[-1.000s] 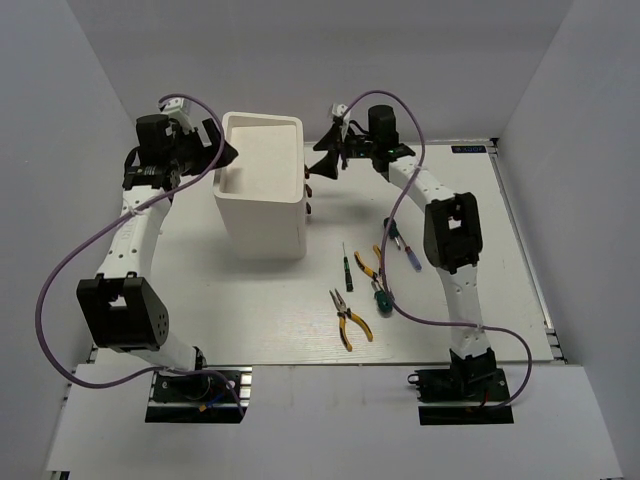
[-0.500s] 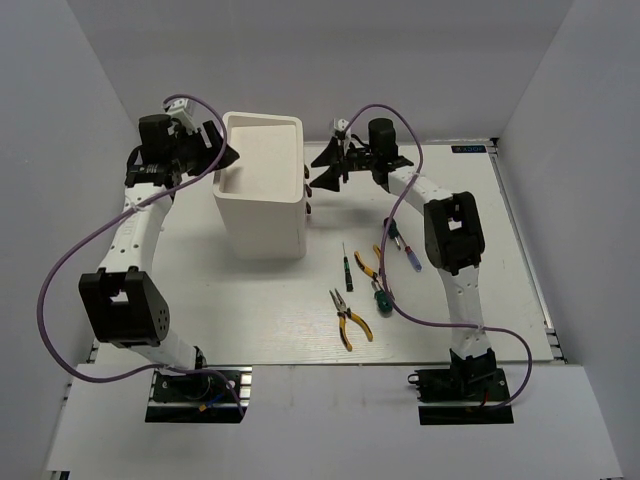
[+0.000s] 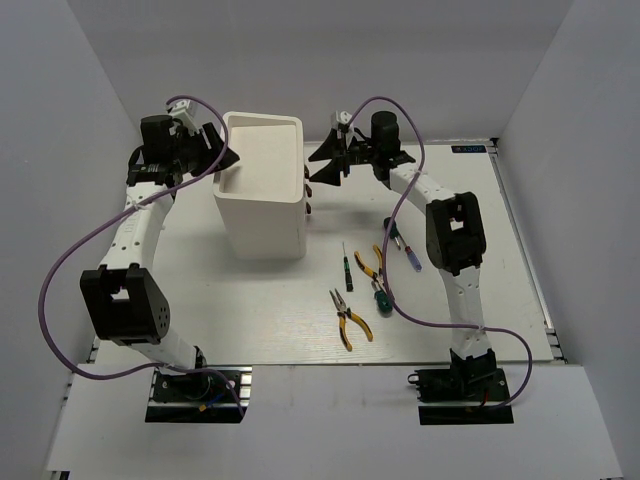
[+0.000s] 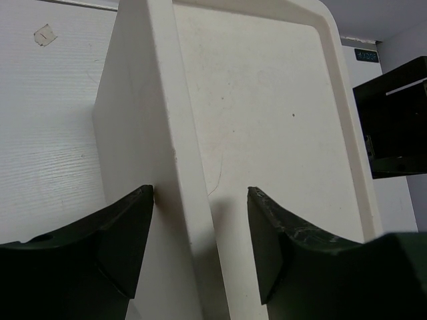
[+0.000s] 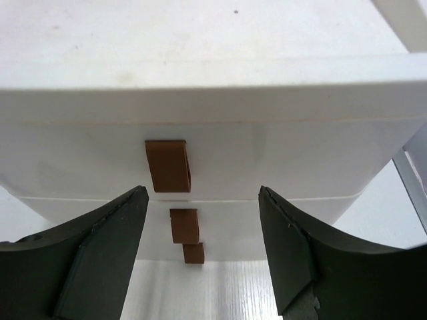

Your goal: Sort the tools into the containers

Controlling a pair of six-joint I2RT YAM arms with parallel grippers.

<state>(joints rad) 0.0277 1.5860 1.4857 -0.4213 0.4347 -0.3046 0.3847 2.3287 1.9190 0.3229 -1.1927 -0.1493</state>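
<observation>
1. Since a second ago my right gripper (image 3: 318, 165) has risen slightly beside the box (image 3: 262, 205). My left gripper (image 3: 224, 158) has barely shifted.
2. My right wrist view shows the stacked white drawers (image 5: 287, 157). My right fingers are spread wide and hold nothing, and the top knob (image 5: 168, 165) is framed between them, untouched.
3. My left wrist view alone shows my left fingers parted and empty. They straddle the box's left top edge, one outside the wall and one over the rimmed top.
4. Only the top view shows the tools, lying on the table (image 3: 270, 310) right of the box and well apart from both grippers. They are two yellow-handled pliers (image 3: 349, 317), a thin dark-green screwdriver (image 3: 347, 266), a stubby green screwdriver (image 3: 380, 298) and a blue-handled screwdriver (image 3: 411, 257).
</observation>
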